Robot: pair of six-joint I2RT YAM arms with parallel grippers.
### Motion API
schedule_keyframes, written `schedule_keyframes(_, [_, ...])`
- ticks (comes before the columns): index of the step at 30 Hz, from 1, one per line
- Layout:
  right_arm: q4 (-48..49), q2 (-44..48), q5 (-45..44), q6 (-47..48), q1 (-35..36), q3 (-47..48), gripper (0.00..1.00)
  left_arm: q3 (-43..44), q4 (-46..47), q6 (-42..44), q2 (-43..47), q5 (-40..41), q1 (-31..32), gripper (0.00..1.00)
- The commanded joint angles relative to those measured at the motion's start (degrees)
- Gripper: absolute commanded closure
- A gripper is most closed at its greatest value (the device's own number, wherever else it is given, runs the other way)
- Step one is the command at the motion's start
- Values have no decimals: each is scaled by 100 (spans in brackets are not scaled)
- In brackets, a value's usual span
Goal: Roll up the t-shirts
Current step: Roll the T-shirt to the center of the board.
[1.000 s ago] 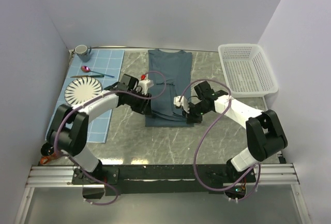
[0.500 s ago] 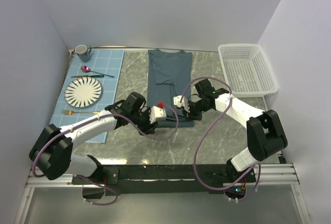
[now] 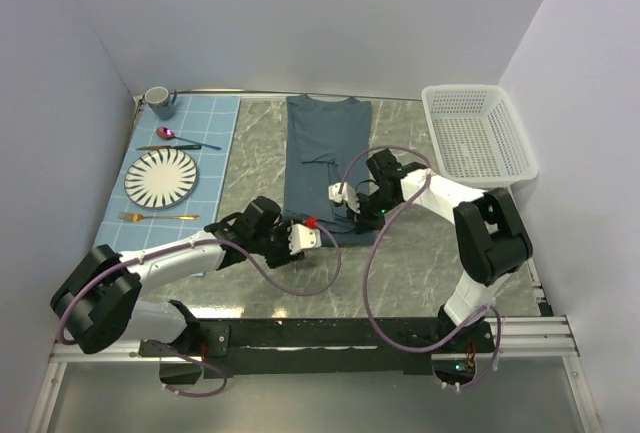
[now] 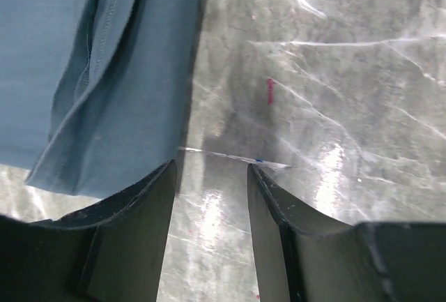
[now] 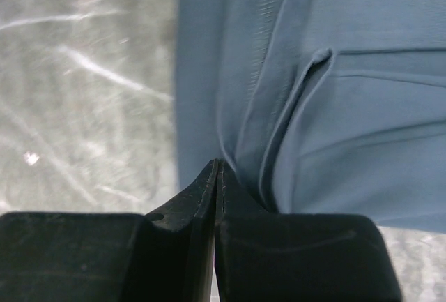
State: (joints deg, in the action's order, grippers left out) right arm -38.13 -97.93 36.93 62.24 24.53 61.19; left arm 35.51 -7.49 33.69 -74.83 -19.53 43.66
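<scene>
Shirt: the dark slate-blue cotton t-shirt [image 3: 325, 148], folded into a long narrow strip, lay mid-counter, collar far and hem near.
Edges: its near-left corner [image 4: 66, 176] ended just beside the left fingers; soft layered folds with a stitched hem ran beside the right fingers' tips.
Open room: bare, glossy grey marbled counter [image 3: 420, 273] lay in front of the hem and between the shirt and the white slotted plastic basket [image 3: 478, 133].
Left fingers [image 4: 132, 225]: black and parted about halfway over bare counter, with nothing between them; the arm stretched low from the left.
Right fingers [image 5: 181, 246]: pressed together, tips at the shirt's side fold [image 5: 279, 127]; whether they pinched cloth could not be told. The arm was bent inward.
</scene>
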Motion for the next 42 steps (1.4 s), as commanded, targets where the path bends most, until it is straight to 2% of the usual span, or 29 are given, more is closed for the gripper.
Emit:
schedule_keyframes(1, [288,-165,-142,-589,-89,490,96,-44,450,129,170,142,11,49])
schedule_keyframes(8, [508,-165,-107,-1091,-318,737,96,-140,625,374,276,213,11,48])
schedule_keyframes(10, [369,-60,-11,-969,-396,693,93,-114,661,454,153,291,2,48])
schedule_keyframes(14, [358,774,183,-109,-414,-156,78,-140,704,804,39,257,-42,47])
schedule_keyframes(15, [411,941,218,-28,-414,-334,68,-193,705,840,38,291,-33,47])
schedule_keyframes(18, [587,1469,280,165,-406,-888,54,-316,1003,981,-93,432,-42,47])
schedule_keyframes(24, [1175,2295,315,534,-353,-1828,45,-369,1100,1122,-269,344,-51,47])
schedule_keyframes(31, [2579,2928,69,1510,-19,-2962,39,-430,1346,1324,-577,582,-42,47])
schedule_keyframes(34, [2924,2877,-45,1844,60,-3288,34,-536,1460,1394,-612,582,-42,48])
schedule_keyframes(42, [3575,2604,-414,2064,210,-3482,33,-589,1680,1386,-884,758,-7,48])
